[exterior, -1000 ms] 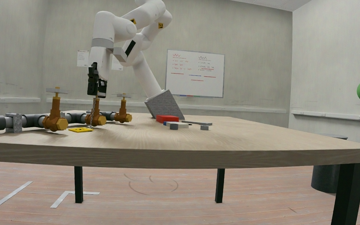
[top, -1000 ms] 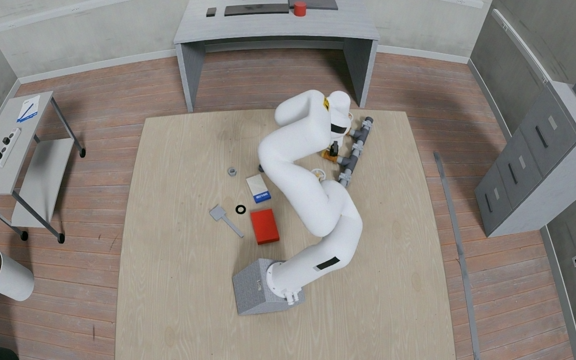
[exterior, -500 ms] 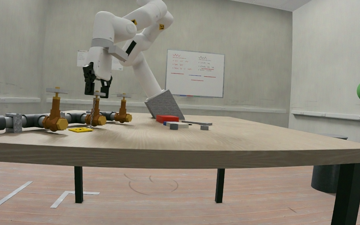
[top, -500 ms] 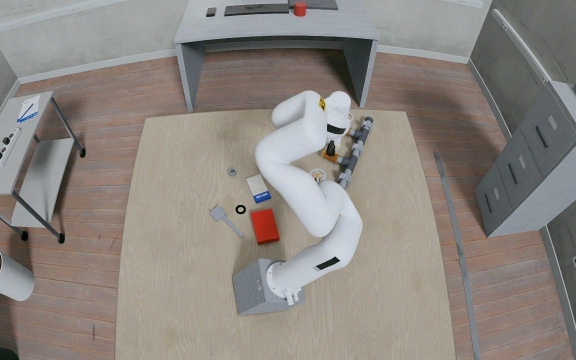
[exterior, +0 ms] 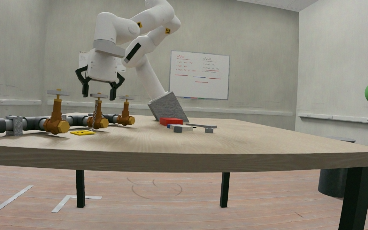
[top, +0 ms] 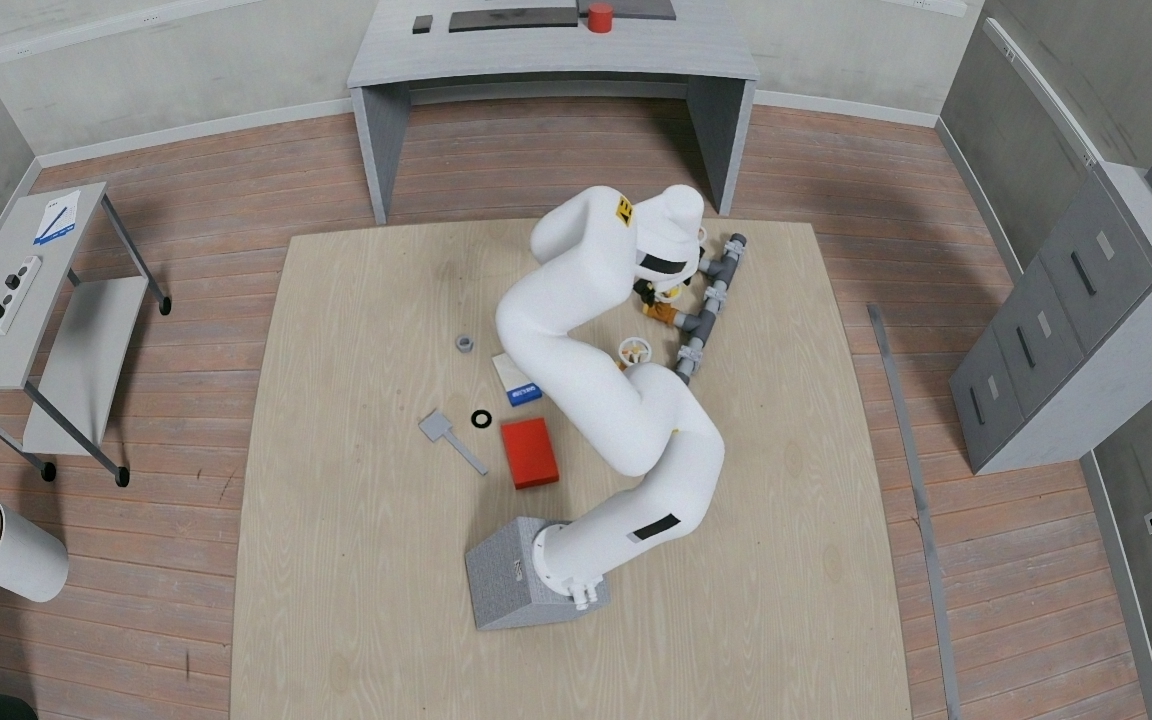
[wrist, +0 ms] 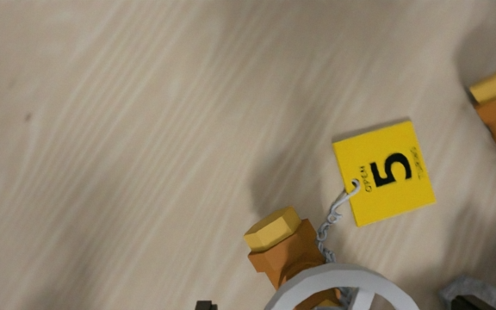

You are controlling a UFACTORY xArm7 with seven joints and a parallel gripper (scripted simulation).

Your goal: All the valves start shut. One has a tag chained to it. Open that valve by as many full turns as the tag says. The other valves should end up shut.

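Three brass valves with grey handwheels stand on a grey pipe (exterior: 34, 122) at the table's far side. The middle valve (exterior: 97, 112) has a chain to a yellow tag (exterior: 82, 132) lying flat on the table. In the wrist view the tag (wrist: 383, 172) reads "OPEN 5 TURNS", and the middle valve's handwheel (wrist: 343, 286) shows at the bottom edge. My gripper (exterior: 99, 93) is open, its fingers straddling the middle handwheel (exterior: 98, 95) with a gap on each side. The left valve (exterior: 56, 111) and right valve (exterior: 126, 111) stand apart from my fingers.
A red box (exterior: 170, 121), a white and blue box (top: 516, 379), a grey nut (top: 464, 342), a black ring (top: 478, 413) and a flat grey tool (top: 450, 438) lie near the table's middle. My arm's base (top: 517, 573) stands on the near half of the table.
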